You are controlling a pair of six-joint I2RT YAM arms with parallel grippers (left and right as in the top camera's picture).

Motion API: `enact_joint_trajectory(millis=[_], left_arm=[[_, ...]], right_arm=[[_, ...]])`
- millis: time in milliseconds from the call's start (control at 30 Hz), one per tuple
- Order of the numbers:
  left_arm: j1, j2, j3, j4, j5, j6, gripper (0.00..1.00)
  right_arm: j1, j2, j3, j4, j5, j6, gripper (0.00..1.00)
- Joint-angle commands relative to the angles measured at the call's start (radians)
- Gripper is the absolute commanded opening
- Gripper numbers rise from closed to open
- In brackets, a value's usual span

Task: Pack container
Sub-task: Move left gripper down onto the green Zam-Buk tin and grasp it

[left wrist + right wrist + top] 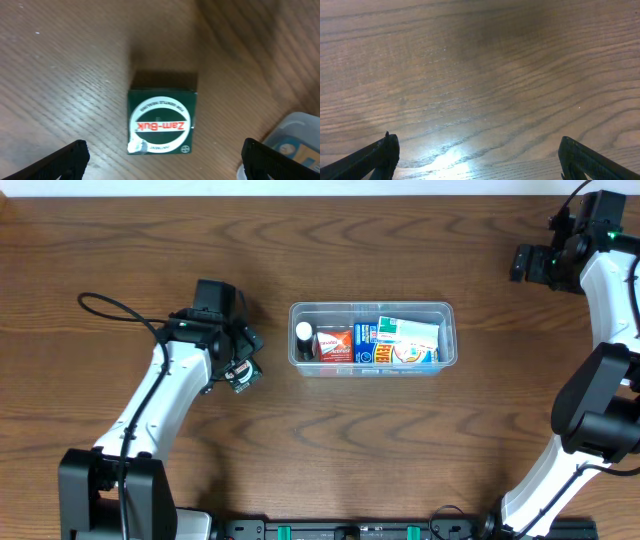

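Observation:
The clear plastic container (pixel 372 334) sits mid-table and holds several small packaged items; its corner shows in the left wrist view (pixel 295 132). A small dark green Zam-Buk box (pixel 161 122) lies on the wood, left of the container (pixel 243 375). My left gripper (pixel 162 160) is open just above the box, fingers wide to either side of it, not touching. My right gripper (pixel 480 157) is open and empty over bare wood at the far right back (pixel 530 262).
The container holds a red-orange packet (pixel 334 343), blue and white boxes (pixel 405 340) and a small white-capped item (pixel 303 332). The wooden table (pixel 400 450) surrounds it.

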Motion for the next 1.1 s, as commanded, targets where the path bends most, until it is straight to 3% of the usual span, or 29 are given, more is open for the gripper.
enact_joint_trajectory(millis=[0,700,767,900,1067], left_arm=[[-0.018,0.019,-0.004,0.014,-0.005,-0.030,0.98],[-0.022,0.267,-0.004,0.035,-0.006,-0.029,0.99],[-0.022,0.267,-0.004,0.035,-0.006,-0.028,0.92],[-0.022,0.267,-0.004,0.035,-0.005,-0.014,0.66],[-0.022,0.267,-0.004,0.034,-0.005,0.048,0.64]], right_arm=[[-0.005,-0.001,0.006,0.000,0.003,0.006,0.99],[-0.004,-0.001,0.006,0.000,0.003,0.006,0.99],[-0.004,-0.001,0.006,0.000,0.003,0.006,0.99],[-0.004,-0.001,0.006,0.000,0.003,0.006,0.99],[-0.004,-0.001,0.006,0.000,0.003,0.006,0.99]])
